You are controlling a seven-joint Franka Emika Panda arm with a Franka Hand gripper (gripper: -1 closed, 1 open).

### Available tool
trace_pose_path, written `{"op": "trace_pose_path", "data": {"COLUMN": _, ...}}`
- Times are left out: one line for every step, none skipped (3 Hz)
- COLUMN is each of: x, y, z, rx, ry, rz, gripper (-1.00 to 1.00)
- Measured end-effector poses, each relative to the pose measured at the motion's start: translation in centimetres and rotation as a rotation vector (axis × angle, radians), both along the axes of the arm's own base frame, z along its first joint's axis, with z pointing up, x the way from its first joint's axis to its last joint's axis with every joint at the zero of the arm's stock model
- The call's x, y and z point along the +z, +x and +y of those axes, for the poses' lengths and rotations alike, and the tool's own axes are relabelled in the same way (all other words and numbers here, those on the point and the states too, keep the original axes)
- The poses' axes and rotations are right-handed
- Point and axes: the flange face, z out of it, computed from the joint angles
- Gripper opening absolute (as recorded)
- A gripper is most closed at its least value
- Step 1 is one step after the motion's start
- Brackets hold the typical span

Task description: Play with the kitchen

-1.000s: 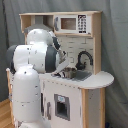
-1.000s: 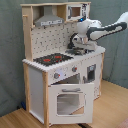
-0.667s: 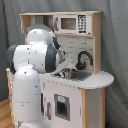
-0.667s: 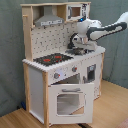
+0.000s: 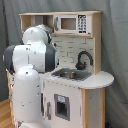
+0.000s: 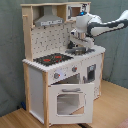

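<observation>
One toy kitchen (image 6: 60,75) stands on the wood floor (image 6: 112,100), with one hob (image 6: 51,59), one faucet (image 5: 83,59), one sink (image 5: 70,75). The single arm (image 6: 107,26) reaches horizontally over the sink; whether its gripper (image 6: 77,42) is spread or closed I cannot tell.

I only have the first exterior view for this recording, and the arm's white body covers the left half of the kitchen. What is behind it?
Observer: In the second exterior view, a black hob with red rings sits on the counter of the kitchen.
Operator: Anything above the hob?
Observer: A grey hood hangs over it, with a dotted backsplash below.
Operator: And the oven door?
Observer: The windowed oven door below the hob stands ajar, tilted outward.
Operator: Where is the gripper?
Observer: The gripper hangs over the sink area, right of the hob in the second exterior view.
</observation>
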Motion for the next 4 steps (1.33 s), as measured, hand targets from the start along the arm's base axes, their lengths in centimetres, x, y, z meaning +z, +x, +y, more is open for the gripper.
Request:
{"op": "trace_pose_path", "data": {"x": 1.8, "y": -1.5, "z": 2.9, "rx": -0.016, "ry": 0.031, "rz": -0.048, "gripper": 1.0}}
{"op": "trace_pose_path", "data": {"x": 3.6, "y": -3.1, "z": 5.7, "rx": -0.038, "ry": 0.065, "rz": -0.101, "gripper": 1.0}}
{"op": "trace_pose_path", "data": {"x": 5.9, "y": -5.6, "z": 8.6, "rx": -0.035, "ry": 0.08, "rz": -0.146, "gripper": 1.0}}
{"op": "trace_pose_path", "data": {"x": 8.1, "y": -8.0, "z": 10.8, "rx": -0.02, "ry": 0.073, "rz": -0.187, "gripper": 1.0}}
